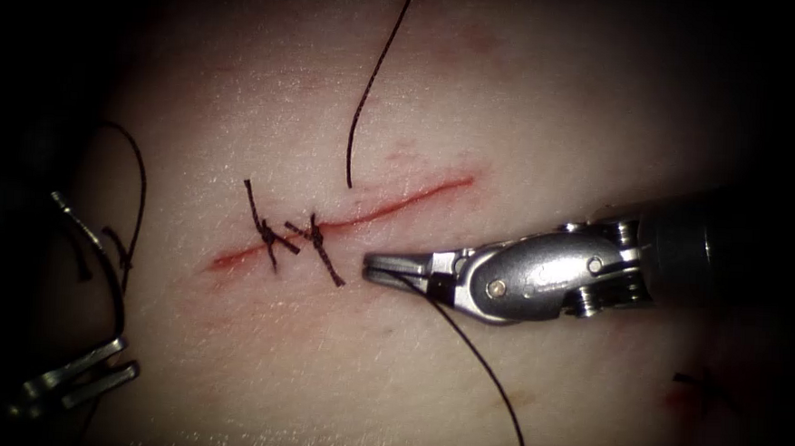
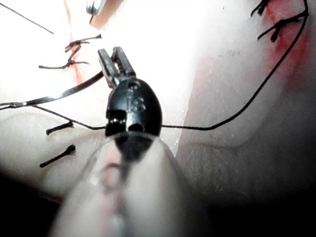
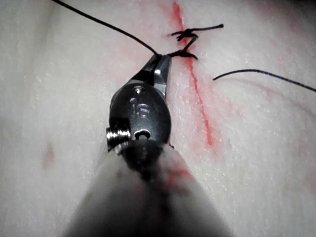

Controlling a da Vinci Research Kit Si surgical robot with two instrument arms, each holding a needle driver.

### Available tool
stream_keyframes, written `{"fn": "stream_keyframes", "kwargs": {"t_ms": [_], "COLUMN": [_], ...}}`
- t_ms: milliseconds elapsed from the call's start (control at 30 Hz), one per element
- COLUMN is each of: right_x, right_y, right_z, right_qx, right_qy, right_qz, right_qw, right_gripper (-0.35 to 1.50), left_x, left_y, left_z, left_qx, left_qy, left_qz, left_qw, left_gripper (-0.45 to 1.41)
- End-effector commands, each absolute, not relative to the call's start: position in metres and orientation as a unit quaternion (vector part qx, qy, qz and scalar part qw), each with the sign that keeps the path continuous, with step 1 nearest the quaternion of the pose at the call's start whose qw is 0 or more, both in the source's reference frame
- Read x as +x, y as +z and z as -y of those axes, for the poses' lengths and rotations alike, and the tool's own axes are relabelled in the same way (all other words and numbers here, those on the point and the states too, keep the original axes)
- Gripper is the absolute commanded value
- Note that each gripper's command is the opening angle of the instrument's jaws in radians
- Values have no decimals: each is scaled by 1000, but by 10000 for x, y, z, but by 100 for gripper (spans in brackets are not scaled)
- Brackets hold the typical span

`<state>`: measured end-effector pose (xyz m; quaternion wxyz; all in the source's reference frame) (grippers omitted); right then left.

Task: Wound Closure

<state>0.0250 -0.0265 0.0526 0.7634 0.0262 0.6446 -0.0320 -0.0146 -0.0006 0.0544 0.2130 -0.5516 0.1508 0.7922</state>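
Note:
The tissue [image 1: 531, 94] has a red cut [image 1: 398, 205] running up to the right, with two knotted stitches [image 1: 292, 237] at its left part. My right tool [image 1: 370, 267] lies just right of the stitches, below the cut. Its jaws are shut on the thread [image 1: 489, 373], which trails down toward the front edge; the same grip shows at the jaws [image 3: 160, 59]. My left tool [image 1: 127, 357] sits far left of the cut. It is open beside the curved needle [image 1: 105, 258] near one end, and the needle [image 2: 59, 95] is out of the tissue.
A loose strand of thread [image 1: 368, 85] hangs from the top and ends just above the cut. A thin dark thread loop [image 1: 141, 173] curves beside the needle. A short cut thread end [image 1: 702, 382] lies on a red mark at the right.

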Motion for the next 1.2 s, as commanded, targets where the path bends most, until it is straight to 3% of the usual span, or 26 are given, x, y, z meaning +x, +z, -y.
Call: {"fn": "stream_keyframes", "kwargs": {"t_ms": [33,867,1200], "right_x": [248,218,209], "right_y": [525,444,439], "right_z": [280,393,440], "right_qx": [31,105,171], "right_qy": [-36,-141,-209], "right_qz": [-647,-622,-561], "right_qw": [761,763,782], "right_gripper": [-35,-35,-35], "left_x": [-152,-155,-155], "left_y": [550,551,551], "left_z": [6,7,8], "left_qx": [-552,-550,-549], "left_qy": [792,794,794], "left_qz": [-151,-150,-149], "left_qw": [213,212,212], "left_gripper": [-45,-45,-45]}}
